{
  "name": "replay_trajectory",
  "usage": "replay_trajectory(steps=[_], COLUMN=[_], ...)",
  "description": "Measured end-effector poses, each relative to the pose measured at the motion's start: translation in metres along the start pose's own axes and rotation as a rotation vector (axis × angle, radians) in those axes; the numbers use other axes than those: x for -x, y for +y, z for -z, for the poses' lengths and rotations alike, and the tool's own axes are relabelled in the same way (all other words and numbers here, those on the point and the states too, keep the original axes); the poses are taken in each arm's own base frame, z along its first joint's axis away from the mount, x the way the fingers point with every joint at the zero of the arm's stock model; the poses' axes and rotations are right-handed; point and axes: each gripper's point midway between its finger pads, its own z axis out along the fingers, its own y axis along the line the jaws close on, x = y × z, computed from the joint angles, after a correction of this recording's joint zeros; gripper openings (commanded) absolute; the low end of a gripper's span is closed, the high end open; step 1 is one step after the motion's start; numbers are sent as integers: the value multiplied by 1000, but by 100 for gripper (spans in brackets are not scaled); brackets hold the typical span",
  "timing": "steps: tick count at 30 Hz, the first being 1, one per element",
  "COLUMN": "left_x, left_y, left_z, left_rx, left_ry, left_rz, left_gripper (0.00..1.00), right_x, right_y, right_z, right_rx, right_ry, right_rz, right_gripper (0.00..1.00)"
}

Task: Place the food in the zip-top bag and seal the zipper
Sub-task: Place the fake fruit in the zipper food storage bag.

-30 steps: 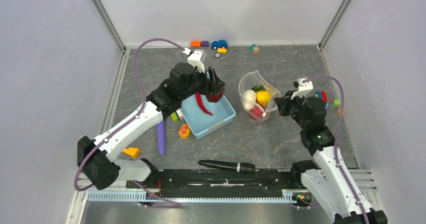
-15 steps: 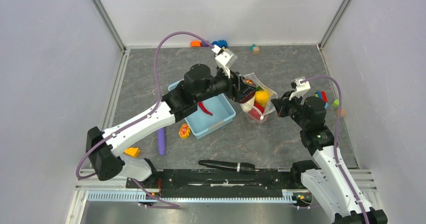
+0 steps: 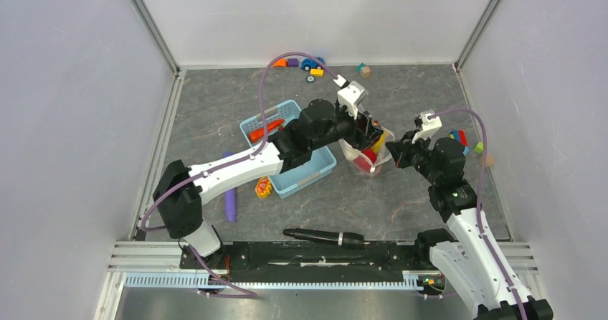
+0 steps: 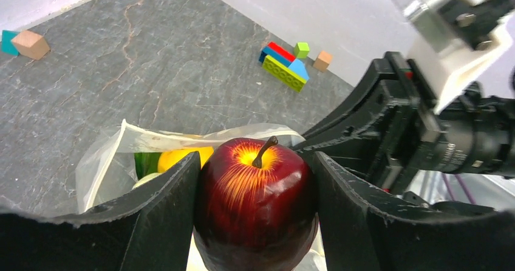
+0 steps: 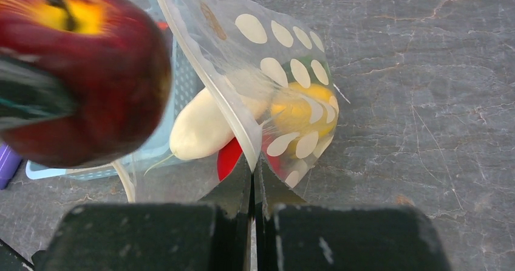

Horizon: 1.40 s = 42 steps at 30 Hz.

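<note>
The left gripper (image 4: 255,161) clamps the glossy red plastic apple (image 4: 255,210) just above the mouth of the clear, white-dotted zip-top bag (image 5: 285,70), right of centre in the top view. The right gripper (image 5: 254,183), pinched fully together, holds the bag's rim. Inside lie 1 white oblong (image 5: 200,131) and 1 yellow round fruit (image 5: 297,110). Left, I judge: dropping the apple, fetching the orange toy carrot (image 3: 267,128) from the light-blue basket (image 3: 319,169), and pressing the zipper (image 4: 182,142) closed.

The glossy red plastic toy apple (image 4: 255,201) is held stem-up at the open mouth of the clear, white-dotted soft plastic bag (image 5: 285,52) (standing upright, unsealed). Inside the bag lie a white oblong toy (image 5: 200,128), a yellow round fruit (image 5: 300,110) and a red piece (image 5: 229,158).
</note>
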Motion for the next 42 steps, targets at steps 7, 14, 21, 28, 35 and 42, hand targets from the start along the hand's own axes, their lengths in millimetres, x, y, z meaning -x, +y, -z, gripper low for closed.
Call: replay_trajectory(steps=[7,14,21,28,35,42], left_x=[-25,-31,-31,-41,-40,-36], left_y=[16,23,28,33,31,21], left_z=[-23,-27,-31,-35,-35,-31], left_rx=[79,131,154,174,161,112], left_ry=[37,38,23,42,42,46], left_rz=[-43,-73,-82,-85,-88,-86], left_gripper=[31,31,43,81,100,100], right_x=[0,2,14,4,0,1], right_y=[3,6,11,10,10,8], right_z=[0,2,3,-2,-2,-1], right_rx=[16,26,30,31,31,20], right_ry=[2,11,37,90,108,103], right_rz=[-1,-18,-47,-73,-78,-76], right_gripper=[0,0,0,0,0,0])
